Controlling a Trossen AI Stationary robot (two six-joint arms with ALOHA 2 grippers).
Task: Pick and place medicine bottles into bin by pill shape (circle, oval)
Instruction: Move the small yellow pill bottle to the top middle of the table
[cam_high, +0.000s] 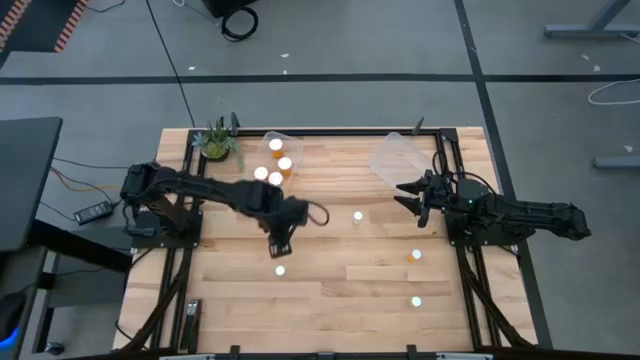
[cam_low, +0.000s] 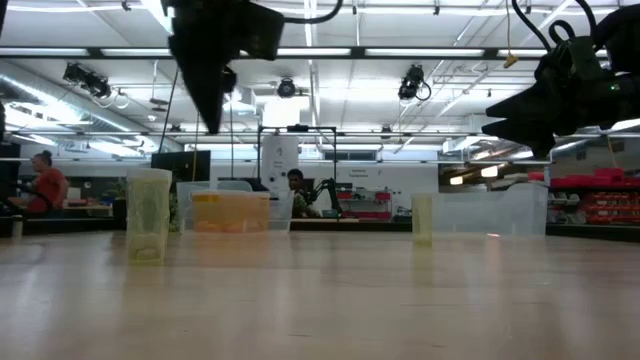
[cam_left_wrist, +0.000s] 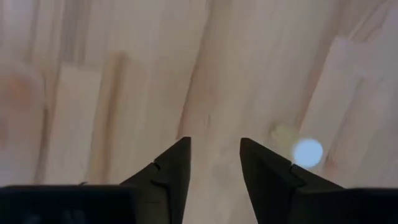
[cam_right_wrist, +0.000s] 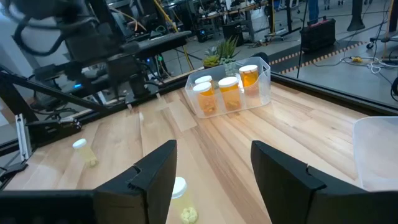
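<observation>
Several small translucent bottles with white caps stand on the wooden table: one (cam_high: 280, 269) near the middle, others at the centre (cam_high: 357, 215) and to the right (cam_high: 415, 255), (cam_high: 416, 300). My left gripper (cam_high: 279, 250) hangs open and empty just above and beside the first bottle, whose cap (cam_left_wrist: 308, 152) shows off to one side of its fingers (cam_left_wrist: 214, 155). My right gripper (cam_high: 403, 190) is open and empty above the table's right part, pointing at the centre bottle (cam_right_wrist: 179, 186). A clear bin (cam_high: 281, 150) at the back holds several orange bottles (cam_right_wrist: 227, 90).
A second clear bin (cam_high: 400, 155) stands at the back right, with nothing visible in it. A small green plant (cam_high: 216, 142) sits at the back left corner. Black frame rails run along the table's left and right edges. People show in the room behind.
</observation>
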